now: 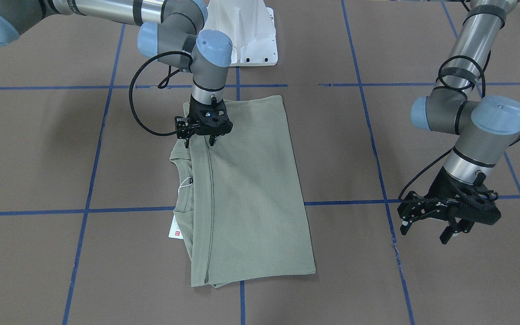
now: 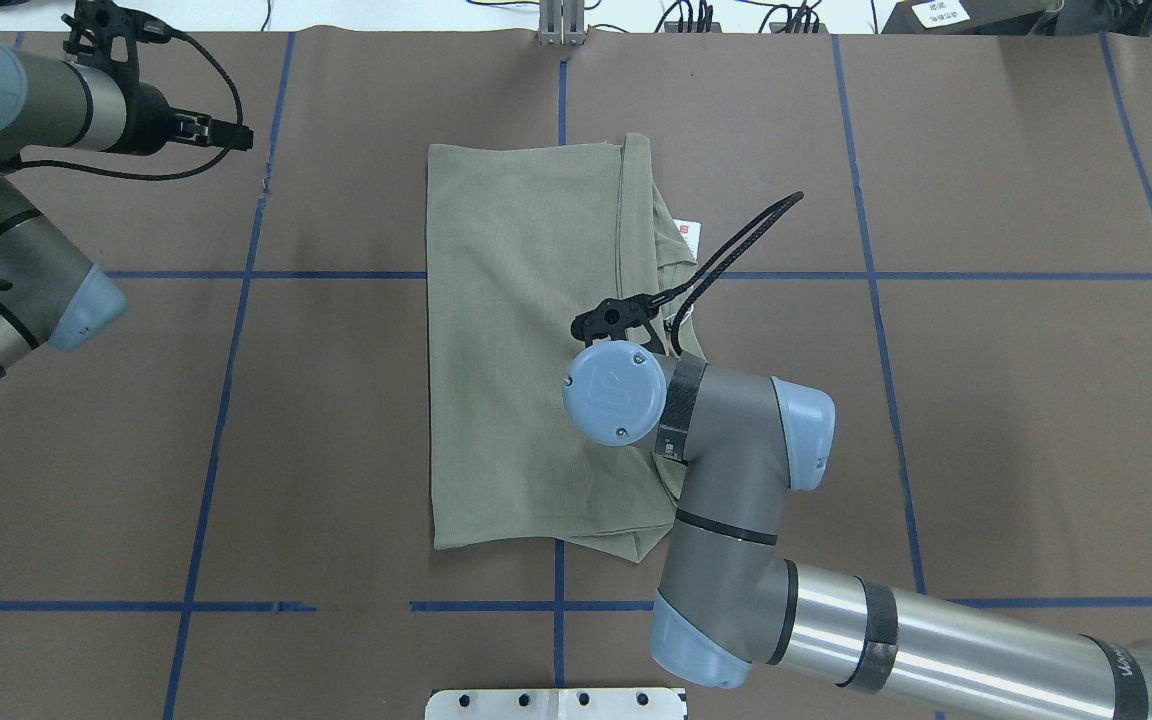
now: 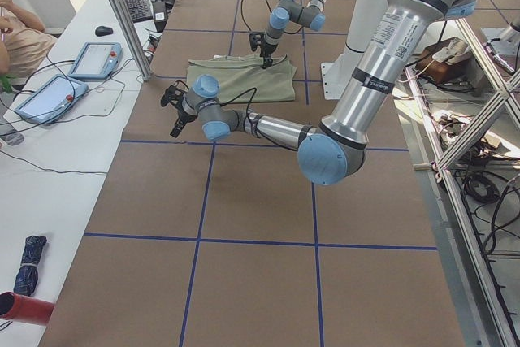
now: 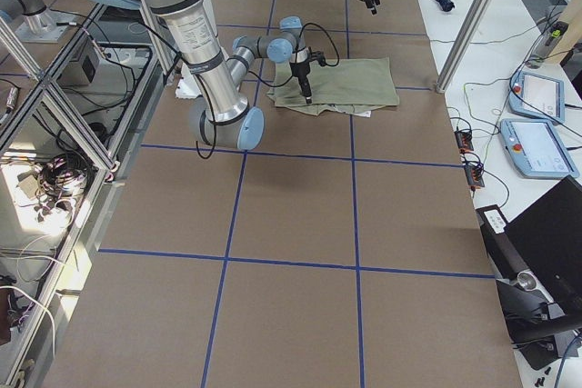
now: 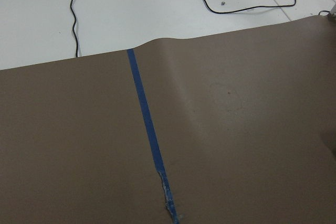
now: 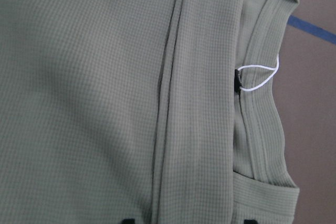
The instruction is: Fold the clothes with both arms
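The sage-green shirt lies folded into a long rectangle in the middle of the brown table, also seen from overhead. Its collar and white hang tag stick out from under the folded edge. My right gripper hangs open just over that edge near the collar, a fingertip on each side of the fold seam. The tag's string shows in the right wrist view. My left gripper hovers open and empty over bare table, well away from the shirt. The left wrist view shows table and, past its edge, a white surface with cables.
The white pedestal base stands at the robot's side of the table. Blue tape lines cross the brown surface. A side table with tablets and a person's arm lies beyond the far edge.
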Controlling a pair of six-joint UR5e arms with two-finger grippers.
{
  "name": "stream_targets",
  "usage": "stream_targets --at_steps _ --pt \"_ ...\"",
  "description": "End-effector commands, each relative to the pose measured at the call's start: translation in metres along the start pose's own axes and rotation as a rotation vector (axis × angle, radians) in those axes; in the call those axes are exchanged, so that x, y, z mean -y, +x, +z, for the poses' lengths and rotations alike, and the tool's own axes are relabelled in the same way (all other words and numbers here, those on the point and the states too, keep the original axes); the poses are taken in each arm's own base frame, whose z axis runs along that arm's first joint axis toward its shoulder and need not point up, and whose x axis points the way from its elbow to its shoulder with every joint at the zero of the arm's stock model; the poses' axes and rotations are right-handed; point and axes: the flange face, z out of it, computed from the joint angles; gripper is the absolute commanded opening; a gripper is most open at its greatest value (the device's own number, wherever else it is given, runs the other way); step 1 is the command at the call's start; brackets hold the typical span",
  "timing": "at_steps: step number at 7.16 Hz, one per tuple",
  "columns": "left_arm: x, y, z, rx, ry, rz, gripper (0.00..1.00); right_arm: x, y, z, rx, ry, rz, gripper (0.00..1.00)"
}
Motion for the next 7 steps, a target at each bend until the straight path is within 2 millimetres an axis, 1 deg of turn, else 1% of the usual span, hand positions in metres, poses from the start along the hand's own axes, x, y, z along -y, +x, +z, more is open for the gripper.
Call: stream_targets --at_steps 1,3,6,7 --pt "-0.0007 -0.0006 0.0010 0.002 -0.002 0.001 1.00 -0.0005 -0.0005 0.0002 -0.001 0.003 -0.002 0.59" --pt "-0.0007 -0.0005 0.0008 0.001 -0.001 0.001 1.00 -0.0008 -0.0019 -0.0013 0.002 0.004 -0.003 0.54" --pt "-0.0007 -0.0006 0.0010 0.002 -0.002 0.001 1.00 0.0012 -0.0025 -0.0065 0.004 0.018 -0.005 0.54" --pt "-0.0007 -0.0005 0.0008 0.001 -0.001 0.001 1.00 0.0003 -0.0005 -0.0034 -0.004 0.019 -0.006 0.54"
